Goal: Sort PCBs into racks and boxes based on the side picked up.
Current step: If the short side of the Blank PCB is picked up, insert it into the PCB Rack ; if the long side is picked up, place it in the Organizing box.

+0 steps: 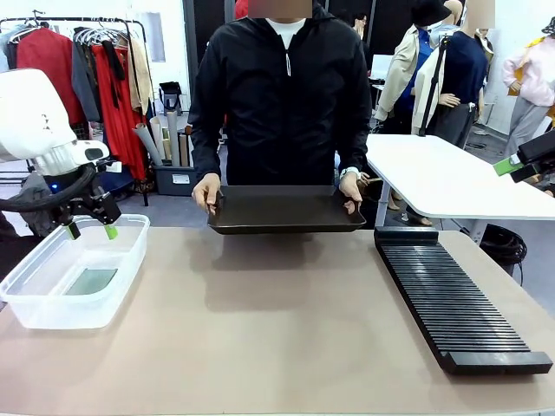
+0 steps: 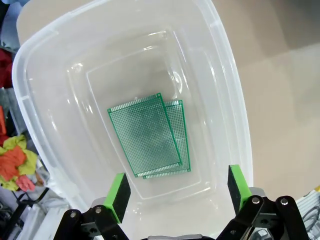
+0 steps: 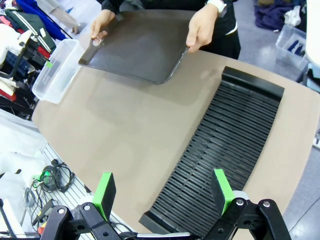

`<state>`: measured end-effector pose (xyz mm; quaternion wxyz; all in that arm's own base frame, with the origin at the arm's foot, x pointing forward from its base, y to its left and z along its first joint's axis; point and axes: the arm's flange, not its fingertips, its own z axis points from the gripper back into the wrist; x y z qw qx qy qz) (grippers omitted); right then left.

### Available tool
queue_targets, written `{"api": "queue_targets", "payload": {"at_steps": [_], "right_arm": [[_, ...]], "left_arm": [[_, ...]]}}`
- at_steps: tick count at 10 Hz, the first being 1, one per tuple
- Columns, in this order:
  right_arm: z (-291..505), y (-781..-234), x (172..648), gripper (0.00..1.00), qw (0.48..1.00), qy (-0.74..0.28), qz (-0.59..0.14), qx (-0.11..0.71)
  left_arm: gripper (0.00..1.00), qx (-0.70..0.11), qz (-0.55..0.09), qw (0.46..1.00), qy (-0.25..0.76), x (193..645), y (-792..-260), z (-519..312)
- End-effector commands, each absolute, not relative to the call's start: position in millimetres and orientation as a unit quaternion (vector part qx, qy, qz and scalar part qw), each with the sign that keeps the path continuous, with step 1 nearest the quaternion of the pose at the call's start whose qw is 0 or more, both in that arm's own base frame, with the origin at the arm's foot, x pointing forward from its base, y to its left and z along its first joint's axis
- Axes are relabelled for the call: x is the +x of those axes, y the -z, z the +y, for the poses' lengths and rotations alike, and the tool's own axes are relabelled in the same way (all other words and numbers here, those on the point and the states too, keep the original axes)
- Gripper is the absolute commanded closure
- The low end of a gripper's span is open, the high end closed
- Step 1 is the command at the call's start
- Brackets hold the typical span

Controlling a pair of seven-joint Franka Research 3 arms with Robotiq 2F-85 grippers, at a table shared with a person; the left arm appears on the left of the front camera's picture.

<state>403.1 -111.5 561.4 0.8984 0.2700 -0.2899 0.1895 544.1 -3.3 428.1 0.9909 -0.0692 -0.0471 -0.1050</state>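
Two PCBs (image 2: 150, 135) lie flat and overlapped, dotted faces up, on the floor of the clear tub (image 2: 235, 100) at the desk's left end, long axes along the tub's length, directly beyond and apart from the left gripper's (image 2: 177, 192) spread, empty fingers (image 2: 118, 196).

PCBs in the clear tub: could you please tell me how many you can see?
2: both PCBs lie flat on the floor of the clear tub, the upper one overlapping the lower one. A further board beneath them cannot be excluded.
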Motion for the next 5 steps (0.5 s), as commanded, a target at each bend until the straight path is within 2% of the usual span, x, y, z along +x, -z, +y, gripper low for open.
{"api": "queue_targets", "payload": {"at_steps": [1, 5], "right_arm": [[-111.3, -562.5, 402.9, 0.0, 0.897, -0.19, -0.292, 0.271], [-111.3, -562.5, 402.9, 0.0, 0.897, -0.19, -0.292, 0.271]], "left_arm": [[0.0, -0.071, -0.05, 0.991, 0.104, 543.7, -429.6, -1.2], [0.0, -0.071, -0.05, 0.991, 0.104, 543.7, -429.6, -1.2]]}}
